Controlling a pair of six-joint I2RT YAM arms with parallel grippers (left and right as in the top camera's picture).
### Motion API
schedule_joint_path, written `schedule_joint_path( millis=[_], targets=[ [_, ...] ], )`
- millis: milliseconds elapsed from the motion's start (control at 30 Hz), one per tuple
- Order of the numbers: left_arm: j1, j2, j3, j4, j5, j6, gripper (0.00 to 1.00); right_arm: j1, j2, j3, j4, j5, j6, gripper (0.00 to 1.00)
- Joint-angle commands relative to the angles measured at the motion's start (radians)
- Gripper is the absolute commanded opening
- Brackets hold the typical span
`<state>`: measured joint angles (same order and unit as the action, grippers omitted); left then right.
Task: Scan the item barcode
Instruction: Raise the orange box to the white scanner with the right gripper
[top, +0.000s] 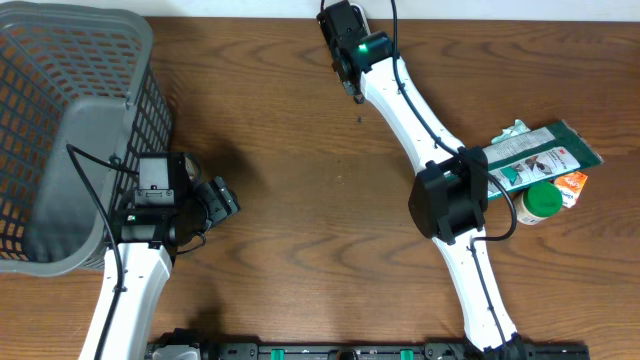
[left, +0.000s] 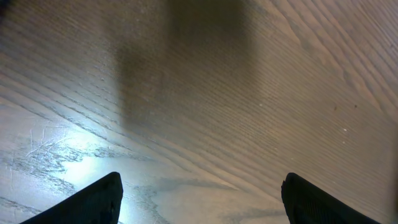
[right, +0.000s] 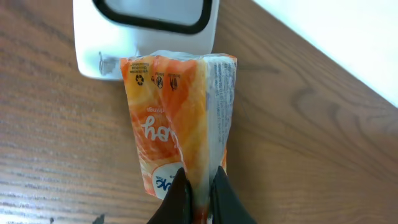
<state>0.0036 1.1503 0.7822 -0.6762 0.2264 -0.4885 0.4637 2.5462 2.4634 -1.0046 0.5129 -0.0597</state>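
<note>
Broadly, a brown wooden table (top: 300, 130) is carrying everything, and a gray mesh basket (top: 150, 110) is sitting at its far left corner. The right arm (top: 420, 120) is stretching diagonally from the near edge toward the far edge, while the left arm (top: 135, 290) is resting just beside the basket. At the right edge a flat green package (top: 540, 155) is lying with one end tucked under the right arm's elbow. A white scanner (right: 146, 37) with a dark window is facing the right wrist camera. The orange packet (right: 174, 118) is being held up right in front of that scanner, its far end overlapping the scanner's lower edge; whether they are touching I cannot tell. The right gripper (right: 198, 193) is pinching the packet's near end between closed fingers. The left gripper (left: 199, 199) is hanging over bare wood with its fingers spread wide, holding nothing. A green-capped bottle (top: 543, 203) and a small orange-and-white pack (top: 572, 187) are sitting just beside the green package
</note>
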Motion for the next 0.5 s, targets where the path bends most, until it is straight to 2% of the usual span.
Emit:
schedule_joint_path(
  millis=[0, 267, 467],
  targets=[
    [0.006, 0.005, 0.016, 0.0, -0.011, 0.013, 0.82, -0.011, -0.017, 0.012, 0.004, 0.013, -0.005, 0.01],
    [0.006, 0.005, 0.016, 0.0, -0.011, 0.013, 0.82, 0.001, -0.133, 0.025, -0.001, 0.005, -0.005, 0.01],
    [0.006, 0.005, 0.016, 0.0, -0.011, 0.013, 0.83, -0.013, -0.108, 0.013, 0.019, -0.015, 0.015, 0.01]
  ],
)
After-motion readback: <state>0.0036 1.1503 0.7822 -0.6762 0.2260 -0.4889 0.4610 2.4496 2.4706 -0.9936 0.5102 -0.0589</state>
